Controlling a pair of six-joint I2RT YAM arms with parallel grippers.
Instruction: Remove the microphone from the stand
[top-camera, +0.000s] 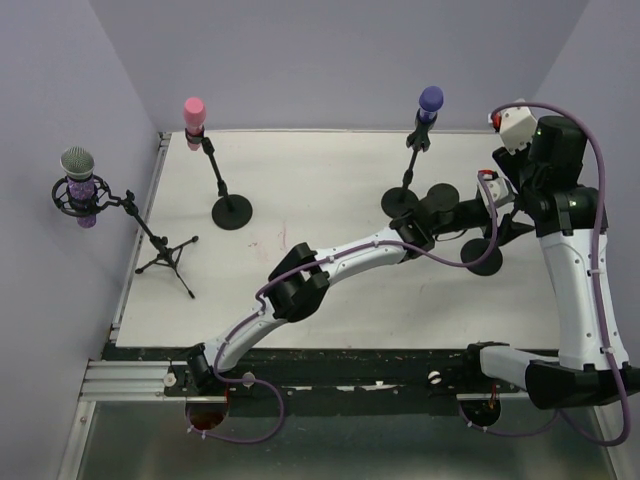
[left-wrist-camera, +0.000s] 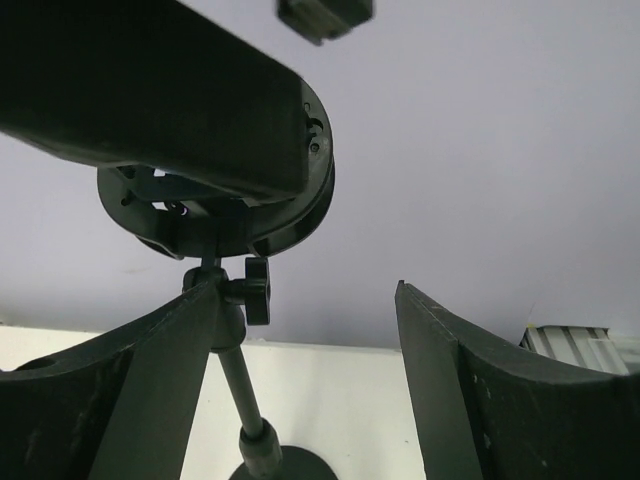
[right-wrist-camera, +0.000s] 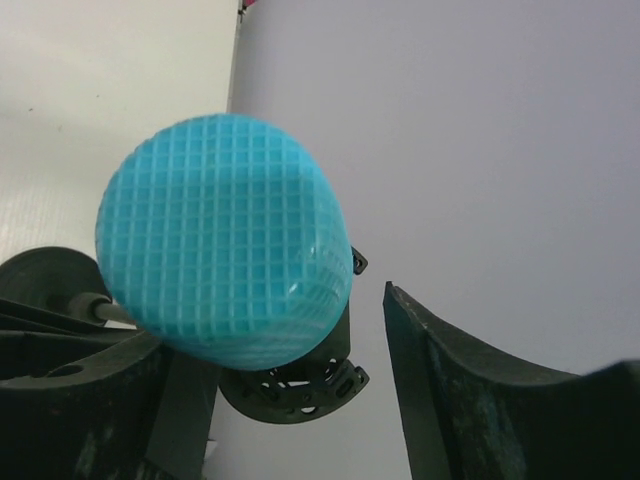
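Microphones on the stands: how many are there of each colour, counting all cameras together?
Pink mic: 1
Purple mic: 1
Grey mic: 1
Blue mic: 1
Total: 4

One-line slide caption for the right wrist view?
Right gripper open, the blue mesh microphone head looming by one finger and clear of the other, black stand clip beneath.
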